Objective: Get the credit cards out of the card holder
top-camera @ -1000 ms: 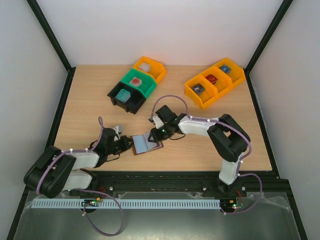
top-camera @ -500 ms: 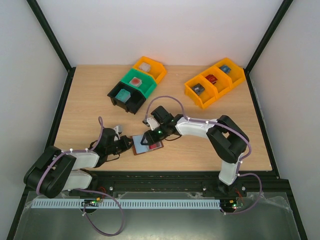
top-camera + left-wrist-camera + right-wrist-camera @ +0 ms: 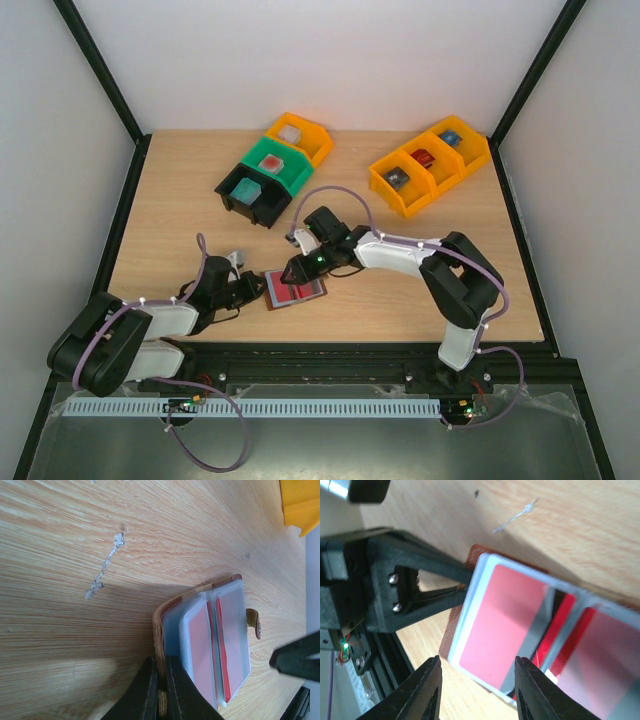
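The card holder point(image 3: 296, 291) lies open on the table near the front edge, brown leather outside with clear sleeves inside. Red credit cards point(image 3: 300, 292) show through the sleeves. In the left wrist view the card holder point(image 3: 165, 610) lies open, with red cards point(image 3: 200, 645) in two sleeves and the snap tab point(image 3: 255, 623) at the right. My left gripper point(image 3: 162, 692) is shut on its leather cover; it also shows in the top view point(image 3: 258, 291). My right gripper point(image 3: 477, 690) is open just above a sleeved red card point(image 3: 505, 620), touching nothing; in the top view it point(image 3: 296, 270) hovers over the holder's far edge.
A yellow bin point(image 3: 300, 137), a green bin point(image 3: 275, 165) and a black bin point(image 3: 250, 192) stand in a row at the back left. A yellow three-compartment bin point(image 3: 430, 168) with small objects stands at the back right. The front rail point(image 3: 330, 352) runs just below the holder.
My right gripper has moved slightly left and up over the holder. The pale blue-grey page that faced up has turned over, and red cards now show. The left gripper has held still.
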You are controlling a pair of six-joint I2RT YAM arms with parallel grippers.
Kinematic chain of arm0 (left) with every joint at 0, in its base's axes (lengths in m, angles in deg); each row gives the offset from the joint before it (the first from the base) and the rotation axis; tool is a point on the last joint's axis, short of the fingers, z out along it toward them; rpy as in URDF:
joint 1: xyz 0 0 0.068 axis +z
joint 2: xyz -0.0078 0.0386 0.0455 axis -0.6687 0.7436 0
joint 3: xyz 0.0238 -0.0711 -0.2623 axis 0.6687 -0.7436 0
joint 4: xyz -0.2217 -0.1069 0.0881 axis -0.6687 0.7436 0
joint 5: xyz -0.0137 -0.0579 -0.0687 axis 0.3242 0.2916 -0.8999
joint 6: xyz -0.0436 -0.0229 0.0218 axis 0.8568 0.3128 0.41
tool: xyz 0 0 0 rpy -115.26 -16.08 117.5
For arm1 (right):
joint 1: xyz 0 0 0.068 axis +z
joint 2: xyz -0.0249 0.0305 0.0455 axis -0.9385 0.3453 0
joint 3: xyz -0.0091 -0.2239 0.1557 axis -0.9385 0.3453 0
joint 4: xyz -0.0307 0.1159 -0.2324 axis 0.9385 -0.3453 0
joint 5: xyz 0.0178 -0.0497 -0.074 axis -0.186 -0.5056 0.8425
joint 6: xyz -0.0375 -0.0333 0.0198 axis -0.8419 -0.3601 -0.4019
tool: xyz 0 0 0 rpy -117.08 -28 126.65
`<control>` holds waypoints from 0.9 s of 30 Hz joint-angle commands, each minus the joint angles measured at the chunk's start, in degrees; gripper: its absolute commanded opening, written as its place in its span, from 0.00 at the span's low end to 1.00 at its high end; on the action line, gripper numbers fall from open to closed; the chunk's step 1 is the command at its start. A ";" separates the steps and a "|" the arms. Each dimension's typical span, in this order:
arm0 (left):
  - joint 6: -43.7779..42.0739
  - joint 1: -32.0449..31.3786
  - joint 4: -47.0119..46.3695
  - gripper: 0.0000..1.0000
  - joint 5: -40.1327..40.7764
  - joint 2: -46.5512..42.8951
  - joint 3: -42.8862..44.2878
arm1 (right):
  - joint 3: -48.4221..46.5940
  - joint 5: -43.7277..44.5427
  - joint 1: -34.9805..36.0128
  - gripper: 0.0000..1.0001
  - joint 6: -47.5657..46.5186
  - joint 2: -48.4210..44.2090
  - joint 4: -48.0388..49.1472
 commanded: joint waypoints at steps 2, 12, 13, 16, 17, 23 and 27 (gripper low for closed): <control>0.04 0.36 -0.41 0.04 -0.40 -0.89 -1.11 | 0.85 1.27 -2.47 0.39 3.89 0.10 1.51; -0.22 1.22 1.62 0.25 -1.06 -2.93 -1.01 | 1.93 3.50 -2.64 0.39 6.02 5.33 1.72; -0.17 1.43 1.59 0.29 -1.35 -3.28 -1.09 | 2.16 3.70 -2.62 0.39 5.95 5.37 1.69; 0.65 2.21 -1.02 0.45 -4.48 -4.15 -1.68 | 2.64 3.85 -2.62 0.38 6.01 5.21 1.81; 0.86 2.35 -2.00 0.49 -5.92 -4.43 -1.62 | 2.77 3.90 -2.66 0.38 6.04 5.08 1.87; 1.40 2.39 -6.12 0.70 -10.74 -5.47 -1.79 | 3.15 3.64 -2.63 0.38 6.43 5.68 2.75; 1.15 1.07 -9.55 0.76 -11.74 -5.19 -1.63 | 3.33 3.74 -2.63 0.38 6.52 5.96 2.93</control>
